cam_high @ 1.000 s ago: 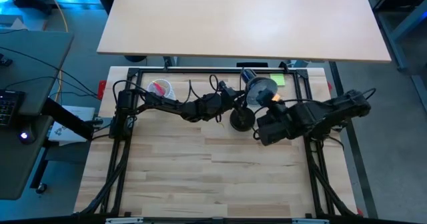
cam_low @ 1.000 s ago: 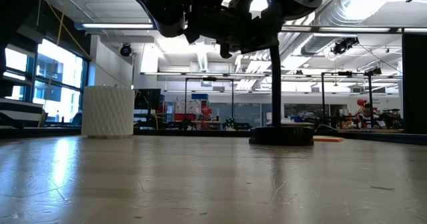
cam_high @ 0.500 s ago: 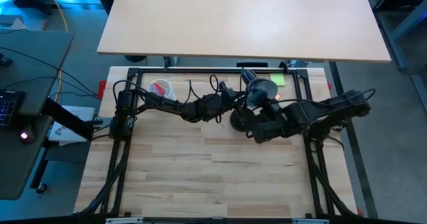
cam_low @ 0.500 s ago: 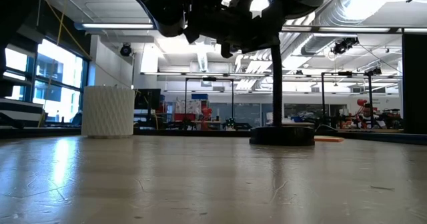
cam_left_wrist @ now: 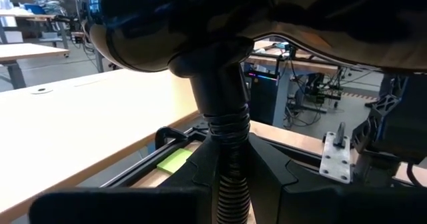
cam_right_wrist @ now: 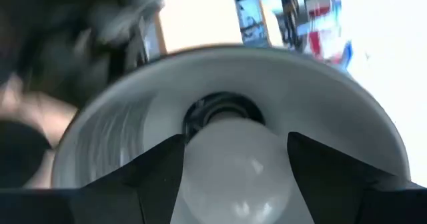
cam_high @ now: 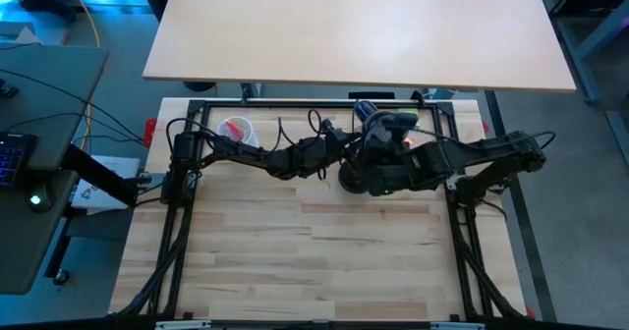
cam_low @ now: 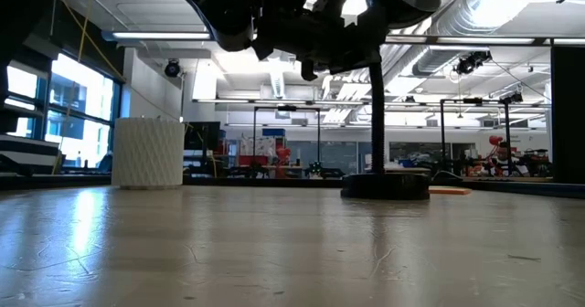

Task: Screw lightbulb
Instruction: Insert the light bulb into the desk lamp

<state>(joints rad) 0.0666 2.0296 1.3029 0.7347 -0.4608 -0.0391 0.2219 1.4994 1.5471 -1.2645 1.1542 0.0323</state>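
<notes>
My right claw (cam_right_wrist: 233,177) grips bulb (cam_right_wrist: 233,167) between fingers, nose inside lamp shade (cam_right_wrist: 347,111), base at socket for threading. My left claw (cam_left_wrist: 230,204) clamped narrow on lamp neck (cam_left_wrist: 223,124), steadying.

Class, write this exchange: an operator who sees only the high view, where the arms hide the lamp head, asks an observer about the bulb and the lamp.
Operator: Where is the bulb?
Observer: The right gripper holds the lightbulb inside the lamp shade, its narrow end at the socket.
Operator: What is the left arm doing?
Observer: The left gripper clamps the ribbed lamp neck just under the shade.
Operator: Is the lamp tipping?
Observer: No, the lamp base sits flat.
</notes>
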